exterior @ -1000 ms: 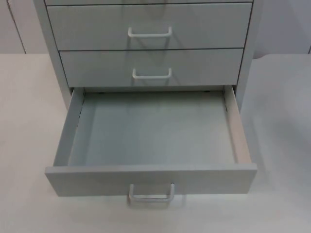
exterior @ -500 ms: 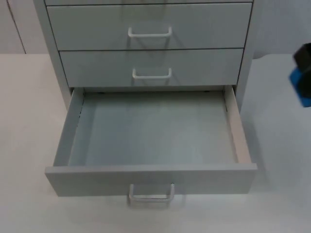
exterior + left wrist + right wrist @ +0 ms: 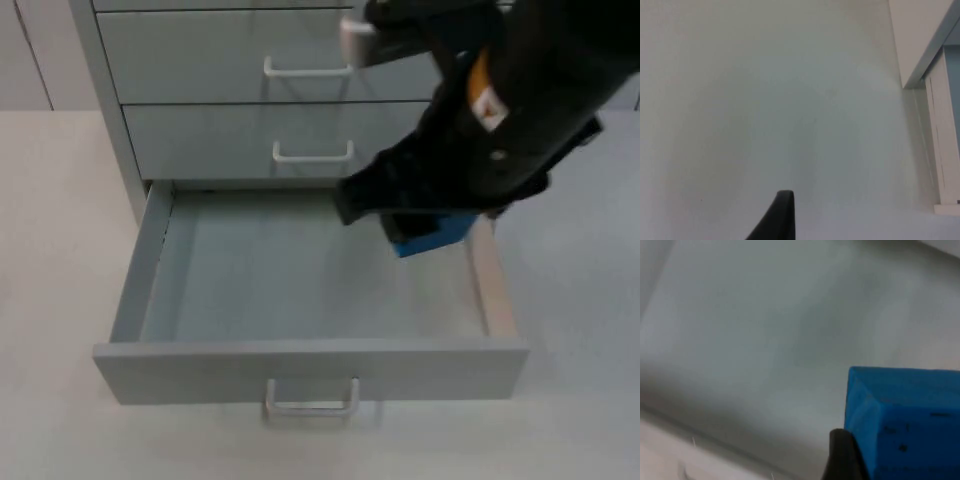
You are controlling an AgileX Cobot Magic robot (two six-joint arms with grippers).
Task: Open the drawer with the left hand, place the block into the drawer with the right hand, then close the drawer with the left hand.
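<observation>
A lab or office test bench: a plain white table top point(image 3: 50, 250), a grey partition wall point(image 3: 30, 50) and a grey drawer cabinet point(image 3: 200, 60).

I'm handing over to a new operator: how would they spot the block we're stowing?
Find the grey cabinet of drawers at the table's far side; its lowest drawer is pulled open. Above that drawer's right rear part hangs the right gripper, shut on a bright blue rectangular block, the only strongly coloured thing among grey and white surfaces.
</observation>
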